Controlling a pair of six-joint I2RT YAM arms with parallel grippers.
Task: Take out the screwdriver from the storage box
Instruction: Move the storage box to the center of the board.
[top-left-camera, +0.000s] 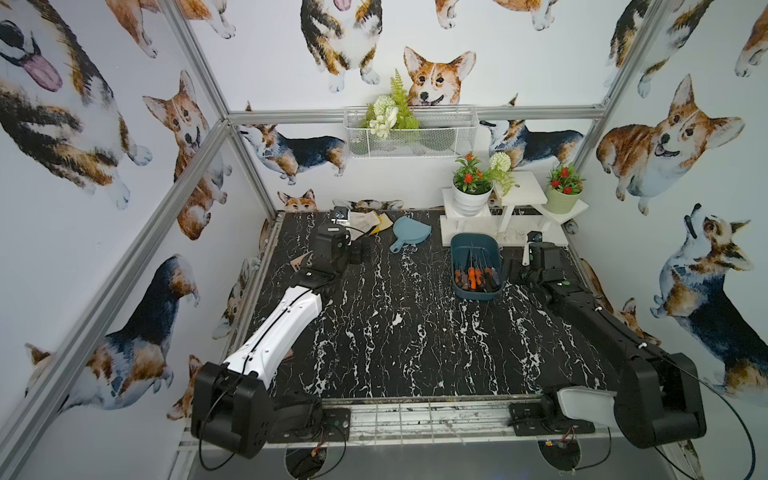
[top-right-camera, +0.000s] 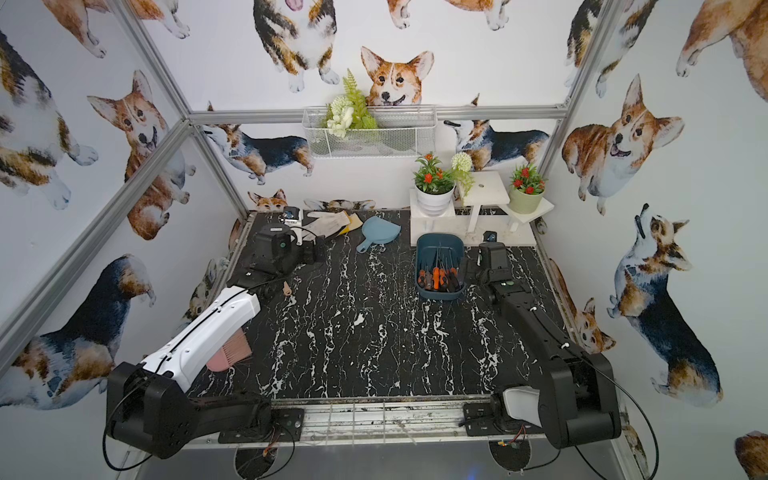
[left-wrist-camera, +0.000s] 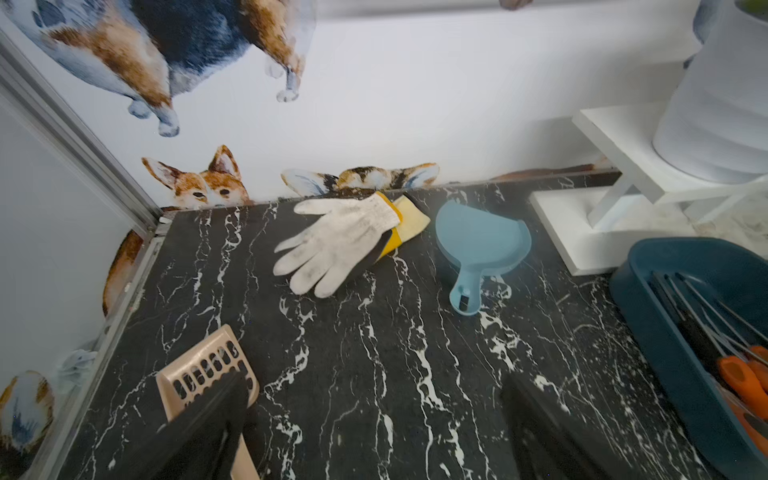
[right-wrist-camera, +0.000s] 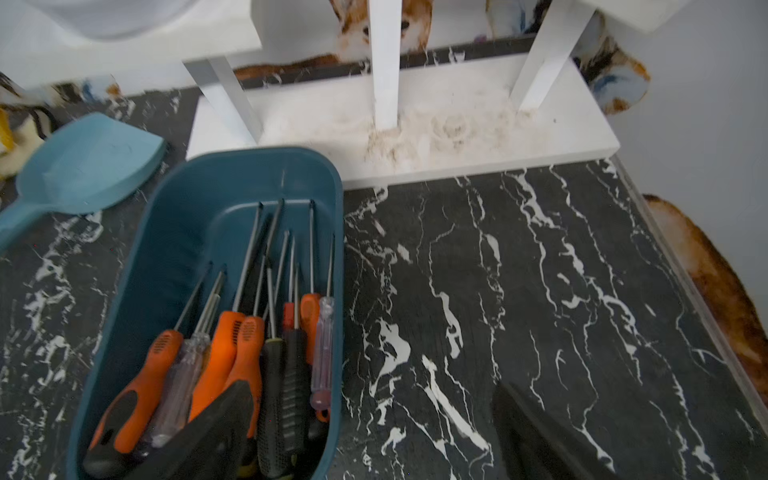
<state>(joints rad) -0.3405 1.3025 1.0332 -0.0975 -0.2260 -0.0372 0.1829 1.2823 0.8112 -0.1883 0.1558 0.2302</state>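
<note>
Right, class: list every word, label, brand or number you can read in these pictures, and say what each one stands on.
No text in any view is readable.
Pale sticker on the left arm: too small to read.
Screwdrivers in the storage box: any handle markings are too blurred to read.

Even diffuse light, soft shadows; wide-angle bending at edges (wrist views blurred up close).
</note>
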